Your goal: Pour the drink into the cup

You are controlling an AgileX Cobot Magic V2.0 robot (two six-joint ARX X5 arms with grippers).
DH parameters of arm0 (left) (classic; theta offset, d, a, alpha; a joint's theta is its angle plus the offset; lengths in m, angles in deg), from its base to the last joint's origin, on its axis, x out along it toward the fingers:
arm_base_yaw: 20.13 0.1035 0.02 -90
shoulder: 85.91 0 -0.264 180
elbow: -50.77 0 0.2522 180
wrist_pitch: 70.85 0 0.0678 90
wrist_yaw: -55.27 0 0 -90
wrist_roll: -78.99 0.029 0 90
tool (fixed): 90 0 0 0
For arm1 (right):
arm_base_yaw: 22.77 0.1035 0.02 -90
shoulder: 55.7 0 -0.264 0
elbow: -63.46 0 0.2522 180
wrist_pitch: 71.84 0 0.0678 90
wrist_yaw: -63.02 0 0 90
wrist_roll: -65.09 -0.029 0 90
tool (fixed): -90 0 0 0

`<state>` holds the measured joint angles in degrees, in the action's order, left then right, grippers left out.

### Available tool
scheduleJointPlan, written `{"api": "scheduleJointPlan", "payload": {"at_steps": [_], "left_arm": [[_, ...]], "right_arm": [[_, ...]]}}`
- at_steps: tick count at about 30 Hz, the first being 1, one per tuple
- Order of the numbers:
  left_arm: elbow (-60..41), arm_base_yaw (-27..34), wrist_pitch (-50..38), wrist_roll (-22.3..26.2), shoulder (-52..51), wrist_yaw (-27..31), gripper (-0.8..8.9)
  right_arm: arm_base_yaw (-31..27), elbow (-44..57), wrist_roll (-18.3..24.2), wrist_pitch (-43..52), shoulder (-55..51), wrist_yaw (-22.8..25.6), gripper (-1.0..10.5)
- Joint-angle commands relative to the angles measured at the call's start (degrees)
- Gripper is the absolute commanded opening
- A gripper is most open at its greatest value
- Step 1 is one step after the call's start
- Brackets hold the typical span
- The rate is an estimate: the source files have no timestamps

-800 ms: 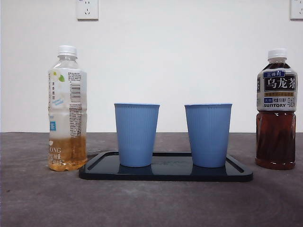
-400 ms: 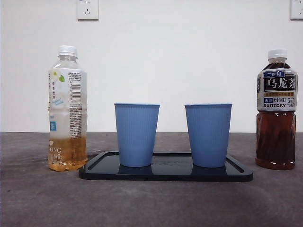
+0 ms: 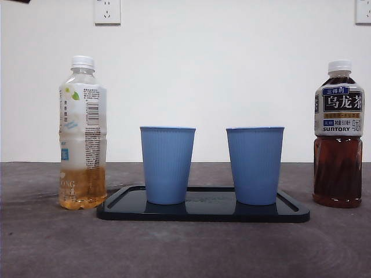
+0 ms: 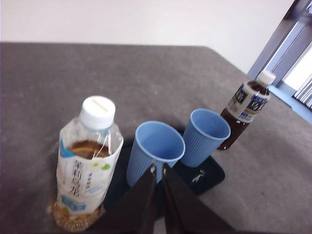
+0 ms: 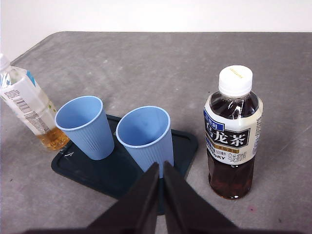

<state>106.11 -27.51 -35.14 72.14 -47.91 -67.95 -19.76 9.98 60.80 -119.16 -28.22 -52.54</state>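
Nothing is poured yet: you see two empty blue cups, one (image 3: 167, 165) beside the other (image 3: 255, 165), upright on a dark tray (image 3: 203, 211). Both bottles stand capped on the table, outside the tray's ends. The pale tea bottle (image 3: 83, 133), about a quarter full, has only "ONG" legible. The dark tea bottle (image 3: 339, 134) reads "SUNTORY" under Chinese characters. Your left gripper (image 4: 159, 171) and right gripper (image 5: 161, 169) hover above, jaws pressed together, holding nothing. Grasping, uncapping and pouring all remain.
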Motion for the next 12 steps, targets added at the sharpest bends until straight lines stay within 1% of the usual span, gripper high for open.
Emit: {"api": "scheduleJointPlan", "payload": {"at_steps": [1,3,5,6,8,9,10,12], "left_arm": [[0.7,-0.2,0.0,2.0,0.6,-0.3,0.3],[0.7,-0.2,0.2,2.6,1.0,-0.4,0.4],[0.7,-0.2,0.5,3.2,1.2,-0.4,0.8],[0.7,-0.2,0.6,3.2,1.3,-0.4,1.13],[0.7,-0.2,0.8,3.2,1.3,-0.4,2.07],[0.7,-0.2,0.8,3.2,1.4,-0.4,2.74],[0.7,-0.2,0.8,3.2,1.4,-0.4,3.31],[0.7,-0.2,0.8,3.2,1.4,-0.4,4.11]], "right_arm": [[0.2,-0.7,1.0,0.5,0.2,0.1,0.1],[0.2,-0.7,1.0,0.5,0.2,0.1,0.2],[0.2,-0.7,0.9,0.5,0.2,0.1,1.0],[0.2,-0.7,0.9,0.5,0.2,0.1,1.7],[0.2,-0.7,0.9,0.5,0.2,0.1,3.0],[0.2,-0.7,0.9,0.5,0.2,0.1,3.6],[0.2,-0.7,0.7,0.5,0.2,0.1,4.1],[0.2,-0.7,0.2,0.5,0.2,0.1,4.7]]}}
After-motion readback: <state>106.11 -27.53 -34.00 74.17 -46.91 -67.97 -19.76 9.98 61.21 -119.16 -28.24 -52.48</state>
